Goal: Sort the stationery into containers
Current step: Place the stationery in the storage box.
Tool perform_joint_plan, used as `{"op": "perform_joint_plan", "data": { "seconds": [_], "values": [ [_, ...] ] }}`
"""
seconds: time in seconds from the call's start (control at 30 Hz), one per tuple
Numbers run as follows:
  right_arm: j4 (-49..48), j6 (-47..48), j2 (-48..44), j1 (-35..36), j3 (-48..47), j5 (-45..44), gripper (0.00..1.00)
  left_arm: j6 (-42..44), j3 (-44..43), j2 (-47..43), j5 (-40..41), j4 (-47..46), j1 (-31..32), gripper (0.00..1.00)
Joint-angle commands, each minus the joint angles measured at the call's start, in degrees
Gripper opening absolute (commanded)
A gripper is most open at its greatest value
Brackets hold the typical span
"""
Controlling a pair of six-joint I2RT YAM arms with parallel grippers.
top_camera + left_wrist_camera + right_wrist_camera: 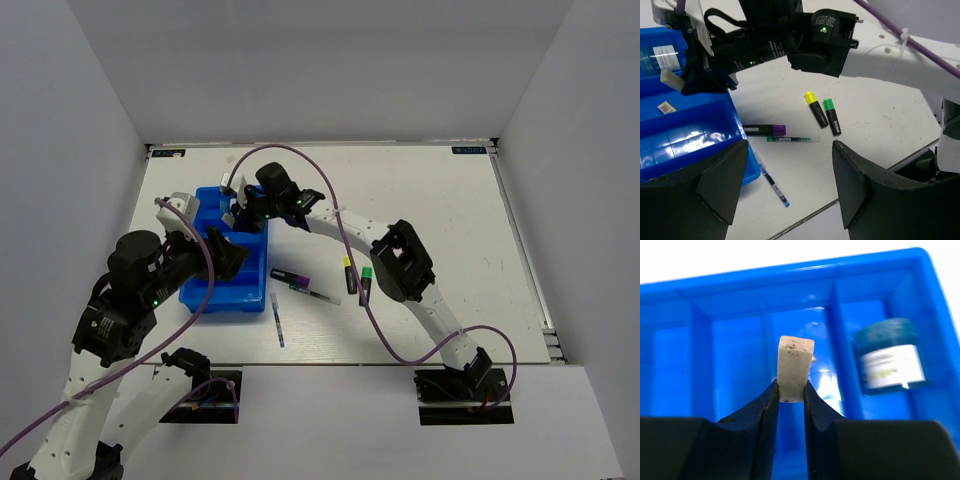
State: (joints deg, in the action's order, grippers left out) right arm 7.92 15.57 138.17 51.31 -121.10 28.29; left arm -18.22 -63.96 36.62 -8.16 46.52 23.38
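- eraser (795, 365): pale block, hanging upright above a middle compartment of the blue tray (790, 270), not touching it.
- right fingers (772, 397) are pinching it at a narrow gap.
- round pot (890, 357) is lying in the neighbouring compartment.
- left fingers (842, 155) are standing wide, holding nothing, high above the tray.
- step in hand, as i am reading it: dropping off the eraser; next move is calling for lowering between the dividers, then releasing.
- highlighters (816, 107), purple-tipped marker (765, 130) and two pens (792, 139) are waiting on the bench (880, 120).
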Motion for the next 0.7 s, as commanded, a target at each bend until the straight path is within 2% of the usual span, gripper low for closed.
{"op": "perform_joint_plan", "data": {
  "seconds": [0.0,0.1,0.13,0.2,0.23,0.33,0.5,0.53,0.6,0.63,0.67],
  "values": [
    [-2.1,4.9,-0.5,0.3,0.2,-5.7,0.0,0.6,1.5,-0.3,-1.2,-0.2,0.0,0.78],
    [-0.2,6.8,0.0,0.3,0.2,-5.7,0.0,-0.1,2.6,-0.5,-1.4,-0.7,0.0,0.78],
    [0.8,7.3,0.0,0.3,0.2,-5.9,0.05,-0.2,2.7,-0.7,-1.4,-0.6,0.0,0.78],
    [1.1,7.5,-0.2,0.5,0.3,-6.1,0.25,-0.3,2.9,-0.8,-1.4,-0.6,-0.1,0.78],
    [1.4,7.5,-0.3,0.4,0.4,-5.2,0.41,-0.4,2.7,-0.8,-1.2,-0.5,-0.1,0.78],
    [1.5,7.1,-1.7,0.3,0.8,-4.6,0.57,-0.6,2.7,-0.9,-1.0,-0.1,0.1,0.78],
    [1.0,5.1,-4.1,0.1,0.8,-5.2,0.58,-1.5,2.0,-1.3,-1.0,0.6,0.0,0.78],
    [0.8,4.9,-4.3,-0.1,0.7,-6.0,0.57,-1.7,1.7,-1.2,-1.0,0.7,0.0,0.75],
    [0.5,3.3,-6.0,0.0,0.7,-7.0,0.33,-2.2,1.3,-1.4,-0.9,1.6,-0.2,0.66],
    [0.1,1.1,-6.7,-0.1,0.6,-10.8,0.16,-2.1,0.7,-1.4,-1.1,2.1,-0.1,0.48],
    [0.1,0.3,-8.6,-0.2,0.2,-12.6,0.0,-2.3,0.6,-1.4,-1.1,2.5,-0.1,0.36]
  ]
}}
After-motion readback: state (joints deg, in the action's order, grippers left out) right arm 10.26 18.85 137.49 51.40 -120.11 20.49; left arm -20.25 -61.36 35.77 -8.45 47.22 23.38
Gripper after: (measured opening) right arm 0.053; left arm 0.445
